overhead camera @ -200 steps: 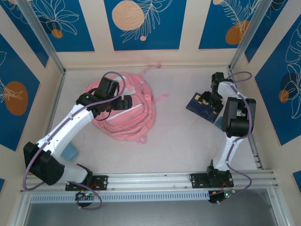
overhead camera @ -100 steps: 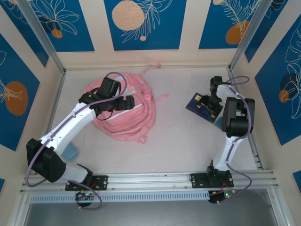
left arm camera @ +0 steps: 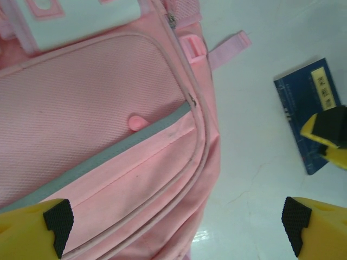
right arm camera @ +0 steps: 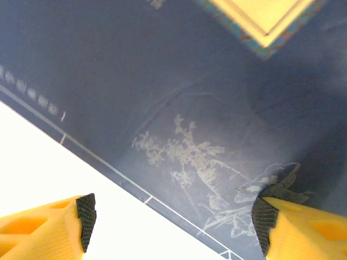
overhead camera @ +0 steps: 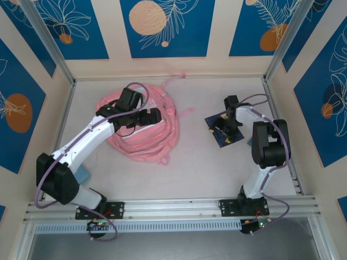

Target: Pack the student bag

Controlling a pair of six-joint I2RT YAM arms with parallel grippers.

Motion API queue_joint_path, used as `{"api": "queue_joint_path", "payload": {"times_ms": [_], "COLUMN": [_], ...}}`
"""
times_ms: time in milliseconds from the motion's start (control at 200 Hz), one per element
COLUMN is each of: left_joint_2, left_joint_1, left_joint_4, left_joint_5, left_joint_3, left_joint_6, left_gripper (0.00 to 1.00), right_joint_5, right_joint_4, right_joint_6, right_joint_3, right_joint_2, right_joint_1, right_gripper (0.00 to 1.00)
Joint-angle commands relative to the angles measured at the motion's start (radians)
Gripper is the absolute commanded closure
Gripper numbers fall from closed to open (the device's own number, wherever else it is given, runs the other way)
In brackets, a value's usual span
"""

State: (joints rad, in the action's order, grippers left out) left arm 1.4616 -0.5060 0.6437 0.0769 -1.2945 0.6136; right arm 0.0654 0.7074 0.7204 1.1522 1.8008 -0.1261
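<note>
The large soft pink fabric backpack (overhead camera: 162, 138) (left arm camera: 108, 108), grey-striped, is spread just beneath the left gripper (overhead camera: 154, 115) (left arm camera: 176, 222), whose jaws are held wide apart. The right gripper (overhead camera: 225, 127) (right arm camera: 173, 216), jaws parted, is set low over a flat dark-blue book (overhead camera: 219, 140) (right arm camera: 162, 108).

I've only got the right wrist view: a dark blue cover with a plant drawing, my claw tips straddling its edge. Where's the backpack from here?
Observer: The pink backpack lies to the robot's left of the blue book, apart from it, with bare table between them.
Operator: What's the left claw doing?
Observer: The left claw hovers wide open over the backpack's edge nearest the book, one tip above fabric, the other above the table.
Operator: Anything else lying around?
Observer: A small light-blue object sits near the left arm's base, partly hidden by the arm; I can't tell what it is.
</note>
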Motion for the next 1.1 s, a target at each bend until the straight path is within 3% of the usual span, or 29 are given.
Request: {"api": "queue_joint_path", "payload": {"times_ms": [0, 245, 380, 615, 830, 945, 1095], "left_joint_2": [0.014, 0.052, 0.057, 0.116, 0.233, 0.322, 0.433], "left_joint_1": [0.001, -0.034, -0.039, -0.096, -0.212, -0.264, -0.284], "left_joint_4": [-0.053, -0.089, -0.106, -0.133, -0.191, -0.183, -0.117], "left_joint_5": [0.069, 0.095, 0.083, 0.131, 0.156, 0.160, 0.141], "left_joint_3": [0.020, 0.030, 0.049, 0.024, -0.009, -0.059, -0.132], "left_joint_6": [0.051, 0.100, 0.134, 0.165, 0.281, 0.297, 0.255], "left_gripper": [0.00, 0.01, 0.01, 0.05, 0.15, 0.23, 0.41], "right_joint_5": [-0.088, -0.079, -0.090, 0.066, -0.056, -0.093, -0.112], "right_joint_4": [-0.014, -0.078, -0.071, 0.070, 0.089, 0.078, 0.058], "right_joint_6": [0.122, 0.318, 0.351, 0.142, -0.077, -0.148, -0.198], "right_joint_3": [-0.117, -0.219, -0.216, -0.125, -0.146, -0.150, -0.150], "right_joint_2": [-0.028, -0.124, -0.191, -0.341, -0.278, -0.233, -0.176], "right_joint_1": [-0.098, -0.389, -0.439, -0.329, -0.079, -0.028, -0.020], "right_gripper": [0.21, 0.23, 0.25, 0.25, 0.32, 0.34, 0.40]}}
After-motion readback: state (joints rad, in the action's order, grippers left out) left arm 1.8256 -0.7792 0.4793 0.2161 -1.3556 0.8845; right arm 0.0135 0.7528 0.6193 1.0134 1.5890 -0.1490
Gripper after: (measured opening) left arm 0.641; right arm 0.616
